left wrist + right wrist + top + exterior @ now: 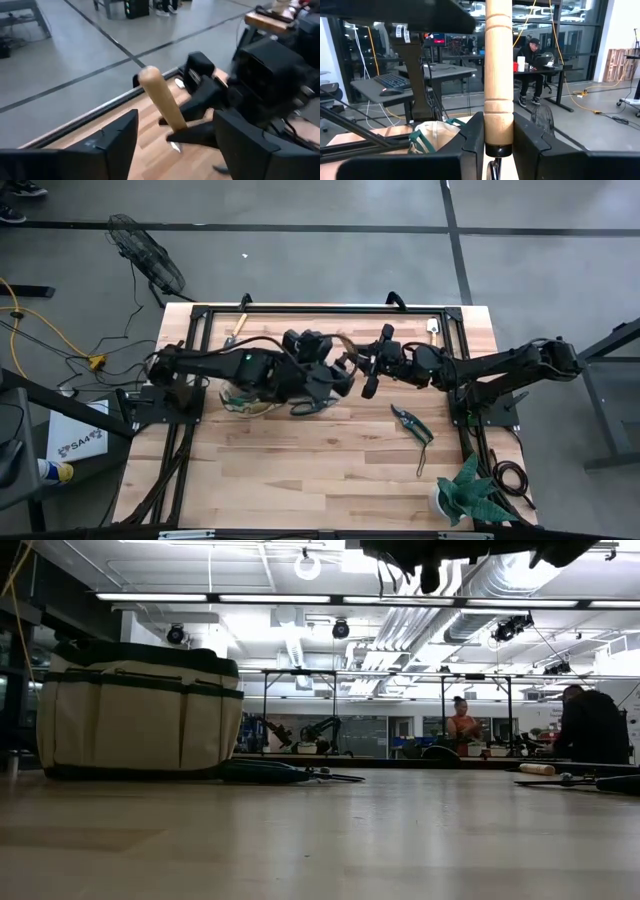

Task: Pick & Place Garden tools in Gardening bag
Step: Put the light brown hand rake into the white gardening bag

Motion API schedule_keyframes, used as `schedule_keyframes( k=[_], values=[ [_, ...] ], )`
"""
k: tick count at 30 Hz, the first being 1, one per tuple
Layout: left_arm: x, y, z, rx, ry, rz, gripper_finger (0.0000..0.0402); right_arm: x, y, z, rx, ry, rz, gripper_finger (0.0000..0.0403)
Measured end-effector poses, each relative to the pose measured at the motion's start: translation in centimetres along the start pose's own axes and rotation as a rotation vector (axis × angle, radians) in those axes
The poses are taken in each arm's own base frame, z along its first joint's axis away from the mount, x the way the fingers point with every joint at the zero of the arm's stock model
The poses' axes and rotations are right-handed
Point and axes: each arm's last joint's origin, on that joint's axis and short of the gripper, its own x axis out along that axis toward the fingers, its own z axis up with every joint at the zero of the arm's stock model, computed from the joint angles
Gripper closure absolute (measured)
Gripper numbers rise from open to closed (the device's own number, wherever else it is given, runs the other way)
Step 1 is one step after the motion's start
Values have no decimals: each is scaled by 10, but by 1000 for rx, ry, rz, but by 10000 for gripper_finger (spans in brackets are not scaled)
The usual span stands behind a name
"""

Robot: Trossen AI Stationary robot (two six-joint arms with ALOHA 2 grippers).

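Note:
A wooden-handled garden tool (162, 102) hangs in the air above the table's middle, with my right gripper (498, 150) shut on it. My left gripper (170, 150) is open. Its fingers stand on either side of the handle's free end (150, 77) without touching it. In the high view the two grippers meet at mid-table, left (335, 375) and right (372, 370). The beige gardening bag (140, 705) with green trim stands on its base under my left arm (245, 395). Green-handled pruning shears (410, 423) lie flat on the wood to the right. My right gripper pinches the wooden handle between its two fingers at the end next to the dark metal collar (498, 131). The fingers come about level from the table's right side and lie across the handle. The tool is lifted clear of the table.
A green spiky plant in a white pot (465, 495) stands at the near right corner. A dark tool (280, 773) lies on the table beside the bag. More tools lie at the far edge (240, 322) and far right (433, 330). People sit in the room behind.

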Motion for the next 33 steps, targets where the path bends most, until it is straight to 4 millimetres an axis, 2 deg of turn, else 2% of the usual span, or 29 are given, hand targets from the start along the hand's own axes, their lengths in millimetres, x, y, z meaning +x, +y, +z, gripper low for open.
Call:
schedule_keyframes(
  k=[8,16,26,29,33],
  values=[
    [15,-6,-3,-30,-3,-2,144,0,-1,0,-13,-2,-32,344],
    [18,-10,2,-99,-109,60,144,0,-2,1,-14,-11,-61,344],
    [37,2,11,-183,-93,70,145,0,-3,5,-30,-43,-56,344],
    [40,4,12,-205,-89,67,159,0,-3,5,-30,-43,-56,344],
    [41,4,13,-209,-85,59,204,0,-3,4,-31,-39,-56,344]
  ],
)
